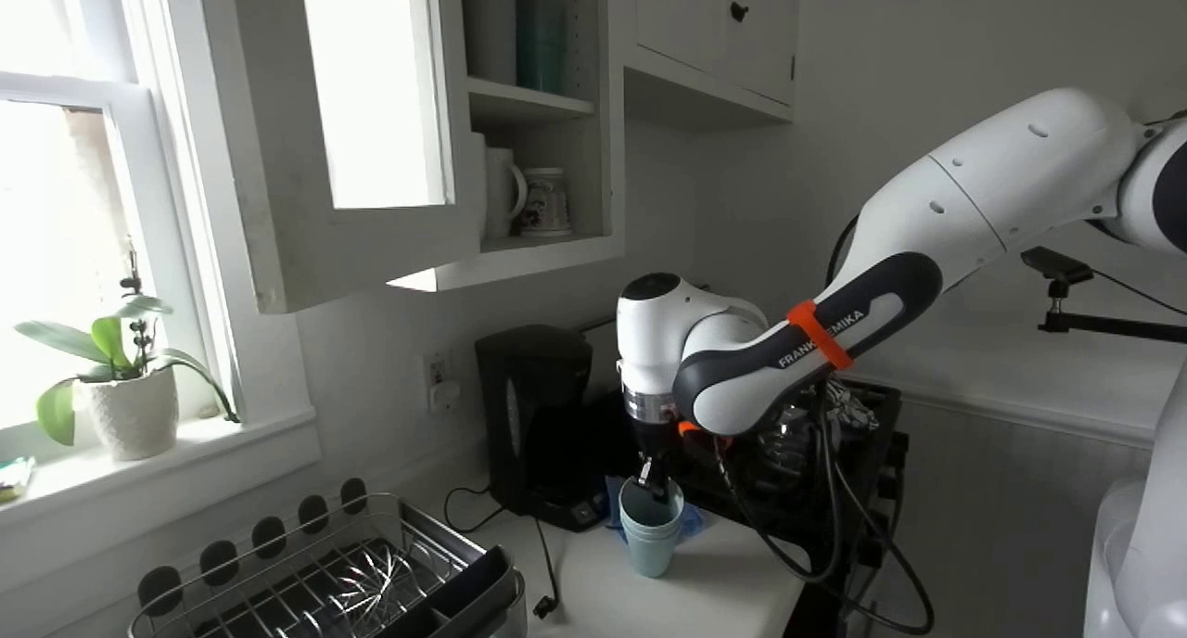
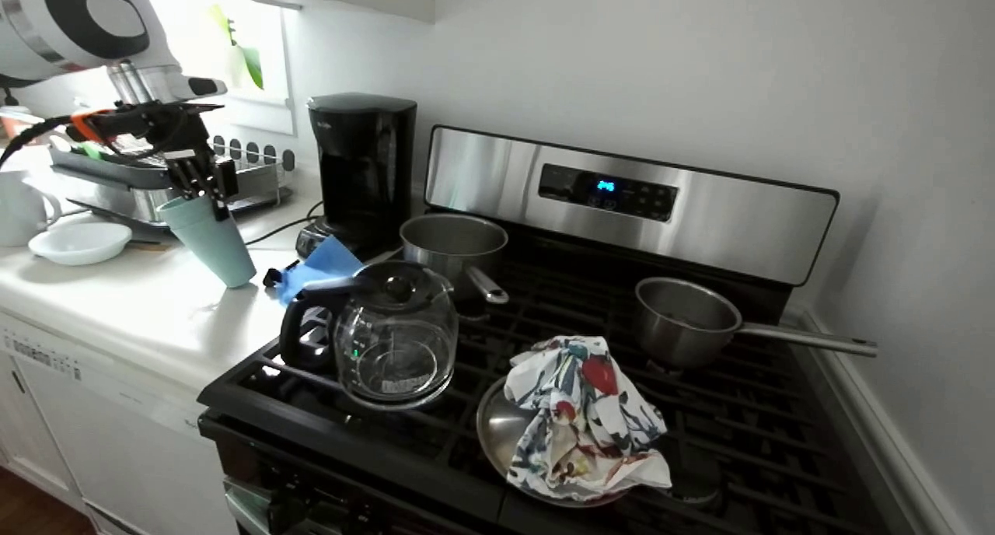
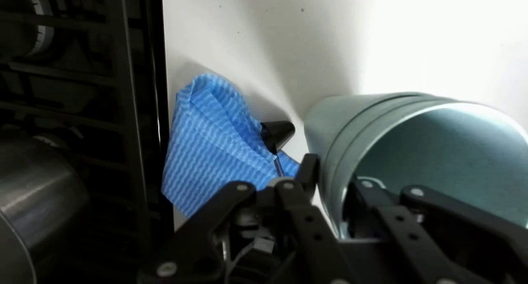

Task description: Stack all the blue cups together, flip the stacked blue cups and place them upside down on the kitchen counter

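Note:
The pale blue cups [image 1: 652,547] are nested into one stack, which also shows in an exterior view [image 2: 214,249] and in the wrist view [image 3: 330,114]. Two rim lines show below the top rim. The stack's mouth faces up and it leans clearly to one side. My gripper [image 2: 208,207] is shut on the stack's wall at the rim, one finger inside the mouth and one outside, as the wrist view shows [image 3: 331,181]. The stack's base is at or just above the white kitchen counter [image 1: 723,596]; I cannot tell whether it touches.
A black coffee maker [image 1: 533,425] and a blue cloth [image 3: 214,139] are close by the stack. The stove with a glass carafe [image 2: 396,340] and pots borders the counter. A dish rack [image 1: 315,578], white bowl [image 2: 82,245] and white mug [image 2: 17,208] also stand there. A plug [image 1: 546,606] lies on the counter.

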Robot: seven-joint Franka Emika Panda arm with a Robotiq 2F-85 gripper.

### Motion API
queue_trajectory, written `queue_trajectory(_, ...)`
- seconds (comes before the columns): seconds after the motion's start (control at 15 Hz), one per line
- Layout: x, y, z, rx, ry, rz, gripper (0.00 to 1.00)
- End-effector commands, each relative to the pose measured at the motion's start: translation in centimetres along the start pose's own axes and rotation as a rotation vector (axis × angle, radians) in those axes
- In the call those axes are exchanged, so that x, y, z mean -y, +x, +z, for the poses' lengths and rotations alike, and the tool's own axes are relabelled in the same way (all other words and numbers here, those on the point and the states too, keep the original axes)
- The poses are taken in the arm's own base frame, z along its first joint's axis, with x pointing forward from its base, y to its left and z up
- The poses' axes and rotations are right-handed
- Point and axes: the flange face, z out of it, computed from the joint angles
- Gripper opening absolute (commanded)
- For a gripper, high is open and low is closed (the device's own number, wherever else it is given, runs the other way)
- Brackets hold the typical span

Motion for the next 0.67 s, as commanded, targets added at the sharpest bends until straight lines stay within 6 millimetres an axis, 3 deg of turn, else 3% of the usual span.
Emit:
queue_trajectory(0.0, 2.7, -0.8, 0.6, -0.008, -0.049, -0.014, 0.39)
queue_trajectory(0.27, 4.8, -1.4, 1.9, 0.019, -0.055, -0.035, 0.66)
queue_trajectory(0.6, 4.8, -1.6, 1.8, 0.021, -0.053, -0.011, 1.0)
